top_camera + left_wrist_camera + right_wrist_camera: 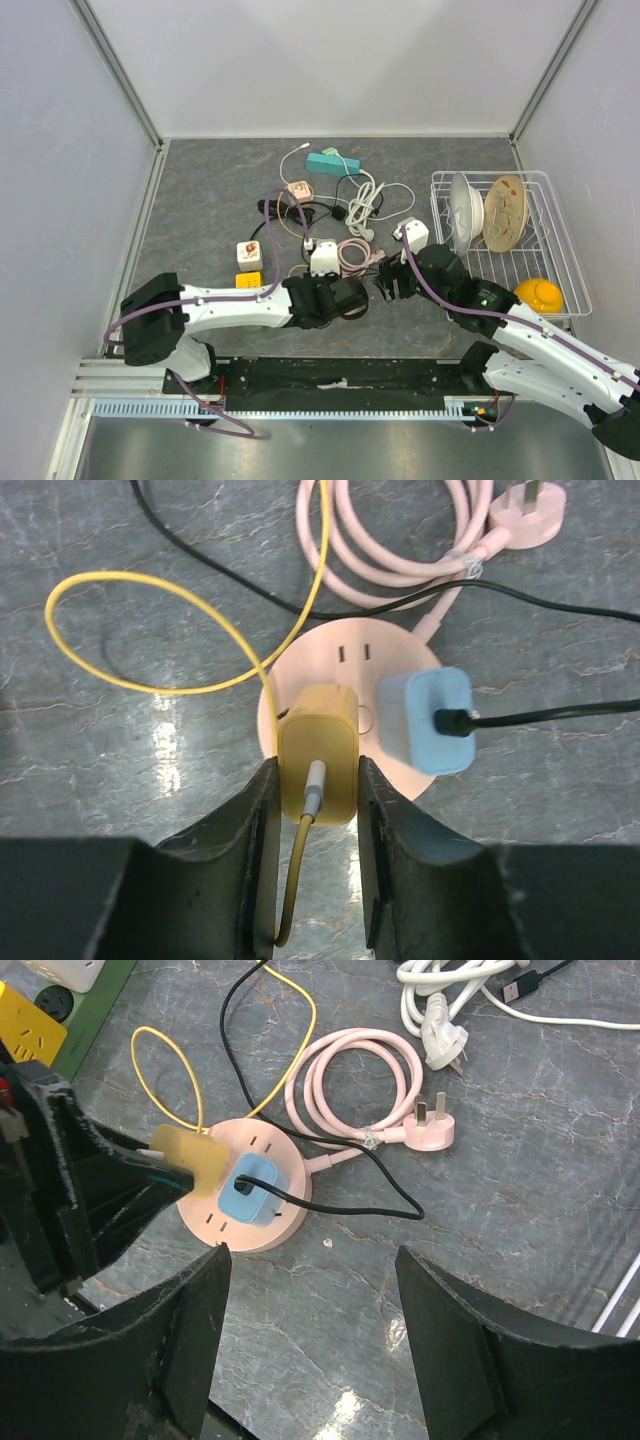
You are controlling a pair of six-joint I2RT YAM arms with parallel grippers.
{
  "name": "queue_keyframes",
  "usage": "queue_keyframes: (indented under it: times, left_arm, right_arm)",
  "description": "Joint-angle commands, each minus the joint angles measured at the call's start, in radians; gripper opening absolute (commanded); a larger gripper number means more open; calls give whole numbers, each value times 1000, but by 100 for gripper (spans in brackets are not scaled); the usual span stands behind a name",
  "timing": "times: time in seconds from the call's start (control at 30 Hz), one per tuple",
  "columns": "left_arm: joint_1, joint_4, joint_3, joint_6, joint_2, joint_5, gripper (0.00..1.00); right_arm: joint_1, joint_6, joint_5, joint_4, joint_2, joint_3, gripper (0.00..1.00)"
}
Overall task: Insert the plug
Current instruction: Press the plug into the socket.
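A yellow charger plug (318,750) with a yellow cable stands on the left part of a round pink socket hub (350,650). Its prongs are hidden. My left gripper (316,770) is shut on the plug's two sides. A blue charger (425,718) with a black cable sits in the hub right beside it. In the right wrist view the hub (270,1230), the yellow plug (185,1155) and the blue charger (255,1192) lie to the left. My right gripper (312,1260) is open and empty above bare table just right of the hub. In the top view the grippers, left (350,297) and right (388,284), face each other.
The hub's pink coiled cable (350,1070) and its plug (432,1132) lie behind it. A white cable bundle (365,200), a teal power strip (332,163), a white adapter (324,258) and small socket cubes (248,255) lie further back. A wire dish rack (540,262) stands at the right.
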Motion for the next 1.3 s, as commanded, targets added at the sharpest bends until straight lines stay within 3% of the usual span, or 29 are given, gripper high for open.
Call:
queue_keyframes:
  times: [0.0,0.27,0.5,0.63,0.87,1.27]
  left_arm:
    - [20,-103,154,0,71,-37,21]
    - [43,-347,335,0,240,72,2]
    - [53,-500,461,60,235,46,2]
    - [74,-491,472,133,209,97,2]
    - [108,-319,390,184,204,215,2]
    - [125,-284,379,201,238,229,2]
  right_arm:
    - [2,-9,19,8,-4,22,75]
    - [2,-11,23,10,-14,10,75]
    - [1,-17,24,8,-7,5,75]
    - [2,-31,29,11,3,5,75]
    - [-1,-38,32,16,13,8,75]
    - [1,-14,29,21,-3,-12,75]
